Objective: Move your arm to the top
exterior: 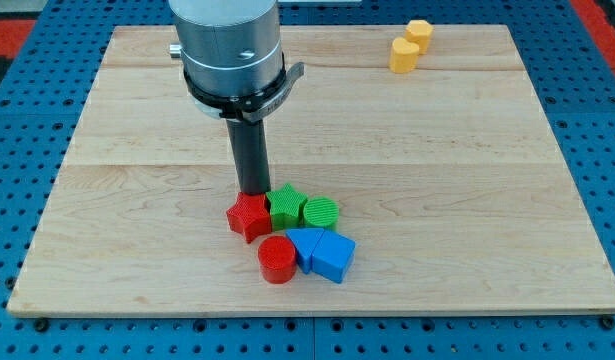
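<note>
My tip [253,191] stands on the wooden board [467,180] just above the red star block [249,217], at or near touching its top edge. Right of the red star sit a green star block [285,206] and a green cylinder [320,213], packed side by side. Below them lie a red cylinder [276,259] and two blue blocks [307,245] [333,257] pressed together. The arm's grey body [230,45] rises from the rod to the view's top.
Two yellow blocks [404,54] [418,33] stand close together near the board's top right edge. The board rests on a blue perforated table [27,150].
</note>
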Tool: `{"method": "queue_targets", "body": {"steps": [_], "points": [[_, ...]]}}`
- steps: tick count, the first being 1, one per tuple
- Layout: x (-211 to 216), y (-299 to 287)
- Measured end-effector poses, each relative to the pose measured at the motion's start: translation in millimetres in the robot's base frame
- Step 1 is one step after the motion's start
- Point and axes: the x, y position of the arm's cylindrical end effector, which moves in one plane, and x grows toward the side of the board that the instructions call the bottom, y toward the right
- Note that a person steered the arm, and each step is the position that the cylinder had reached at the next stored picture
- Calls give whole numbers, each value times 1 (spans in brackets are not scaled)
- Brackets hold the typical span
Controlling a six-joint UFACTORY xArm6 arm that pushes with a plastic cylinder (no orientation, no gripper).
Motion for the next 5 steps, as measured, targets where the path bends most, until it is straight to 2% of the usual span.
{"method": "queue_targets", "body": {"steps": [5], "points": [[-12,0]]}}
